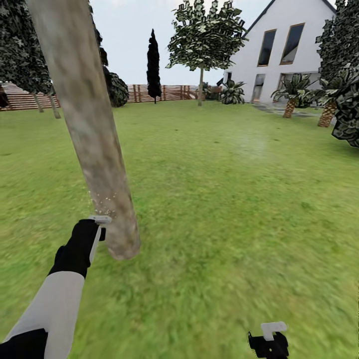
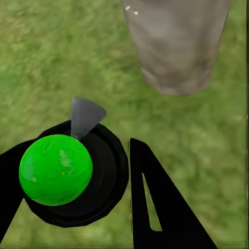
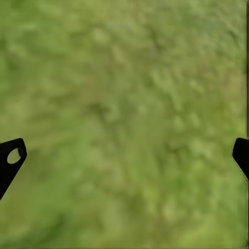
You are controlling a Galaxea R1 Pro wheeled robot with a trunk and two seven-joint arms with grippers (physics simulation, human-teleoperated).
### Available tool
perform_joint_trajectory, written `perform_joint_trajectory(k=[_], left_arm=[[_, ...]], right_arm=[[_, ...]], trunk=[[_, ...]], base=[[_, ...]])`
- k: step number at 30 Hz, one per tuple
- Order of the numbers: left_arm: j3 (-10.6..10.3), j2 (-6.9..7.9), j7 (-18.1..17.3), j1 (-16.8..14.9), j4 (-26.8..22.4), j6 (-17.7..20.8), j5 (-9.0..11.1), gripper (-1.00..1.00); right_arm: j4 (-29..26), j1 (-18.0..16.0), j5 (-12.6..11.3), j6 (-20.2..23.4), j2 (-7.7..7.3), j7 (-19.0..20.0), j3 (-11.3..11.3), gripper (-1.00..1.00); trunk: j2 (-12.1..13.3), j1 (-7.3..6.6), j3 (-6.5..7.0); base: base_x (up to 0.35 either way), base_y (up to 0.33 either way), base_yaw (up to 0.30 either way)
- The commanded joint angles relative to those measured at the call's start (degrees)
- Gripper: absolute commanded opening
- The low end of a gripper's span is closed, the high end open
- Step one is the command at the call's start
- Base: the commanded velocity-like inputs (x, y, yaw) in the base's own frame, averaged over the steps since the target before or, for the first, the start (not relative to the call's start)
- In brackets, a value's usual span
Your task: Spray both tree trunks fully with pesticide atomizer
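Your left gripper [image 1: 94,234] is clamped around the pesticide atomizer [image 2: 62,171]. In the left wrist view its black fingers [image 2: 155,202] stand on either side of the bottle, whose bright green round cap [image 2: 55,169] sits on a black collar, and a grey nozzle [image 2: 84,116] points out past the fingertips. From the head view the pale top of the atomizer shows just above your black wrist, and its tip lies right beside the tree trunk [image 1: 94,134].

That trunk is a thick, pale grey-tan mottled column, leaning across the frame in the head view, with its base meeting the lawn [image 1: 224,199] just ahead of your left gripper and slightly to its right. A scatter of fine white specks [image 1: 103,202] sits on the trunk just above the nozzle. In the left wrist view the foot of the trunk [image 2: 176,46] is ahead of the nozzle, apart from it, with grass between.

Your right gripper [image 1: 269,344] hangs low and well away to the right of the trunk, over bare grass. Its two fingertips [image 3: 11,155] stand wide apart with nothing between them.

Far beyond your hands stand a second leafy tree [image 1: 204,45], a dark conifer [image 1: 153,65], a slatted wooden fence [image 1: 159,92], short palms [image 1: 291,94] and a white house [image 1: 284,45].
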Motion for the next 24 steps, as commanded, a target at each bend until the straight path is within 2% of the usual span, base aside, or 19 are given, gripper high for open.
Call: perform_joint_trajectory(k=[1,15,24], left_arm=[[0.0,-0.01,0.3,0.0,0.2,0.2,0.1,-1.0],[-0.1,0.21,0.5,0.1,0.4,-0.1,0.0,-1.0],[-0.1,0.52,1.1,0.2,0.4,-0.4,0.0,-1.0]], right_arm=[[0.1,0.0,0.6,-0.3,0.01,-0.2,-0.4,1.0],[0.1,0.0,0.6,-0.2,-0.26,-0.2,-0.4,1.0],[0.1,0.0,0.6,-0.2,-0.21,-0.2,-0.4,1.0]], trunk=[[0.0,0.0,-0.05],[0.0,0.0,-0.05],[0.0,0.0,-0.05]], base=[[0.142,-0.268,0.01],[0.16,-0.262,0.007],[0.189,-0.237,0.253]])
